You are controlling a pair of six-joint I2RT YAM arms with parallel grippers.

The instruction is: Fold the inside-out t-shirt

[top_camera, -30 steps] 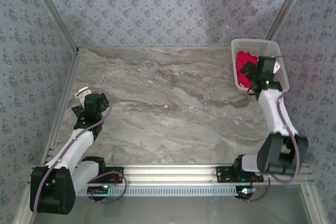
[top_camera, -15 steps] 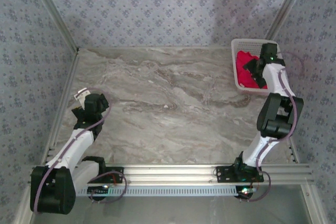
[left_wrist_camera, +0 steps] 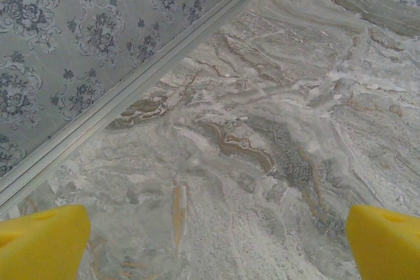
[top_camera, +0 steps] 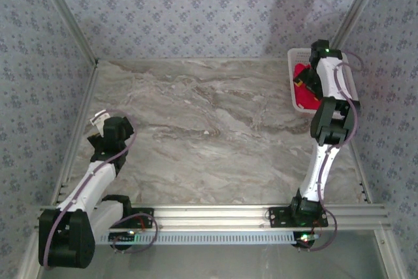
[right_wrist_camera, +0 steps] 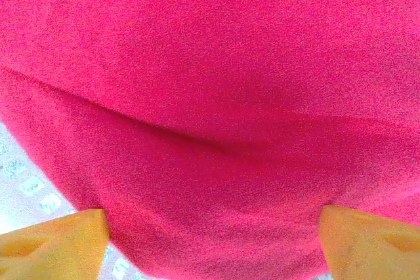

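Observation:
The inside-out t-shirt (top_camera: 305,100) is a bright red bundle lying in the white plastic basket (top_camera: 291,63) at the far right of the table. My right gripper (top_camera: 307,83) reaches down into the basket from above. In the right wrist view the red t-shirt (right_wrist_camera: 210,96) bulges between the two yellow fingertips (right_wrist_camera: 56,237), and the right gripper (right_wrist_camera: 213,240) is open with its jaws wide on either side of a fold. My left gripper (top_camera: 100,127) hovers near the table's left edge; in its wrist view the left gripper (left_wrist_camera: 216,240) is open over bare marble.
The marble table (top_camera: 209,135) is bounded by patterned walls and an aluminium rail along the left (left_wrist_camera: 131,90). White basket mesh (right_wrist_camera: 26,185) shows under the shirt. The right arm's elbow (top_camera: 332,122) stands tall just in front of the basket.
The right arm has stretched up and forward, bringing its gripper deeper into the basket onto the shirt, and its jaws have narrowed somewhat. The left arm has stayed still.

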